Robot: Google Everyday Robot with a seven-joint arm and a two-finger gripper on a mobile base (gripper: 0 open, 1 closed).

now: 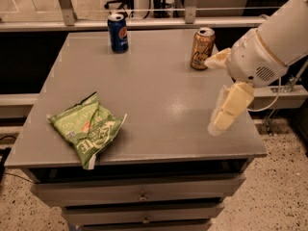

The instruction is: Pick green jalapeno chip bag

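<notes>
Gripper (214, 93) hovered over the table's (159, 95) right edge, apparently spread and empty. Near the front-left corner lay the green jalapeno chip bag (86, 129), ungrasped. Approach was under way, I judged; next came crossing leftward and descending onto it.

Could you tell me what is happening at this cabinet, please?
The robot is going for the green jalapeno chip bag, which lies untouched at the front left of the grey cabinet top. Its hand hovers over the right side, near the brown can, holding nothing. A blue can stands at the back.
</notes>
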